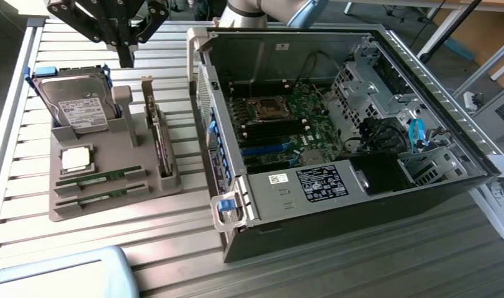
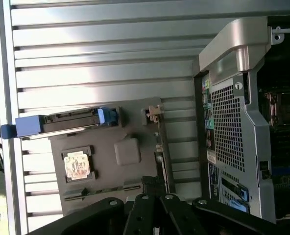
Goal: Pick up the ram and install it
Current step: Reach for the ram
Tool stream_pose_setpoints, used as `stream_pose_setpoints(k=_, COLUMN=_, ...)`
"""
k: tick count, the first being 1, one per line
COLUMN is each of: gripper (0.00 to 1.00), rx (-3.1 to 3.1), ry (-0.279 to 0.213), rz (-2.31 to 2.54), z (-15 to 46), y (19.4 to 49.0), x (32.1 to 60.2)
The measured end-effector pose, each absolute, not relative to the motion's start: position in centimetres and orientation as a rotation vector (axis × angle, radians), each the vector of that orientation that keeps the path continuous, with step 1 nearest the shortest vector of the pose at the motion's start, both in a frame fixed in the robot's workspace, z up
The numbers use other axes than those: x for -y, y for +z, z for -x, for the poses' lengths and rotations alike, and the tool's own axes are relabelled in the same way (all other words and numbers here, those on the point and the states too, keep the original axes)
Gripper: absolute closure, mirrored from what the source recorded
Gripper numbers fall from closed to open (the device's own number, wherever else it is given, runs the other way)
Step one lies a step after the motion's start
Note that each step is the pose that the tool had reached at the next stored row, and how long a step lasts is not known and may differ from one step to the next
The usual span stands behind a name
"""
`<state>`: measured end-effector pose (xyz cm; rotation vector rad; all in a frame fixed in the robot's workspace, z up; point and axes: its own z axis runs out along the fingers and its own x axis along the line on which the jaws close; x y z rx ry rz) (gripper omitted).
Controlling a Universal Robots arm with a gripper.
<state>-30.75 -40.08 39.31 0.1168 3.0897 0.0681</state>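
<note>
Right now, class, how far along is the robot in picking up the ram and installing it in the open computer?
Done: nothing that shows. The ram sticks lie in their slots on the grey holder, beside the computer case. In hand: nothing. The gripper hangs shut and empty above the holder's far end, near the hard drive. Left: the whole job, both pick-up and fitting.

Ext cam is looking down at an angle from high up, taking in whole parts tray (image 1: 123,156) & open PC case (image 1: 261,53). My wrist cam is facing straight down from well above, sharing the parts tray (image 2: 106,171) & the PC case (image 2: 233,122) rear w/ it
</note>
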Motion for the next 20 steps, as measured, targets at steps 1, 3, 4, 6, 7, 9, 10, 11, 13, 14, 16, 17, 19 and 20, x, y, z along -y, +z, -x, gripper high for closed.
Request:
stream_pose_setpoints(k=1, gripper=0.89, rx=-3.09, ry=0.068, rz=-0.117, z=30.8, y=39.3, x=40.2)
stream_pose_setpoints(k=3, gripper=0.89, rx=-3.09, ry=0.068, rz=-0.117, z=30.8, y=39.3, x=40.5)
stream_pose_setpoints(k=4, gripper=0.89, rx=-3.09, ry=0.068, rz=-0.117, z=30.8, y=39.3, x=40.6)
stream_pose_setpoints(k=6, gripper=0.89, rx=-3.09, ry=0.068, rz=-0.117, z=30.7, y=39.3, x=40.8)
stream_pose_setpoints(k=7, gripper=0.89, rx=-3.09, ry=0.068, rz=-0.117, z=30.7, y=39.3, x=40.9)
stream_pose_setpoints(k=9, gripper=0.89, rx=-3.09, ry=0.068, rz=-0.117, z=30.8, y=39.3, x=41.3)
stream_pose_setpoints(k=10, gripper=0.89, rx=-3.09, ry=0.068, rz=-0.117, z=30.8, y=39.3, x=41.7)
stream_pose_setpoints(k=11, gripper=0.89, rx=-3.09, ry=0.068, rz=-0.117, z=30.8, y=39.3, x=42.0)
stream_pose_setpoints(k=13, gripper=0.89, rx=-3.09, ry=0.066, rz=-0.117, z=30.8, y=39.3, x=42.7)
stream_pose_setpoints(k=14, gripper=0.89, rx=-3.09, ry=0.065, rz=-0.117, z=30.8, y=39.3, x=43.1)
stream_pose_setpoints(k=16, gripper=0.89, rx=-3.089, ry=0.062, rz=-0.117, z=30.8, y=39.3, x=43.8)
stream_pose_setpoints(k=17, gripper=0.89, rx=-3.09, ry=0.061, rz=-0.117, z=30.8, y=39.3, x=44.1)
stream_pose_setpoints(k=19, gripper=0.89, rx=-3.09, ry=0.057, rz=-0.117, z=30.8, y=39.3, x=44.8)
stream_pose_setpoints(k=20, gripper=0.89, rx=-3.09, ry=0.053, rz=-0.117, z=30.8, y=39.3, x=45.2)
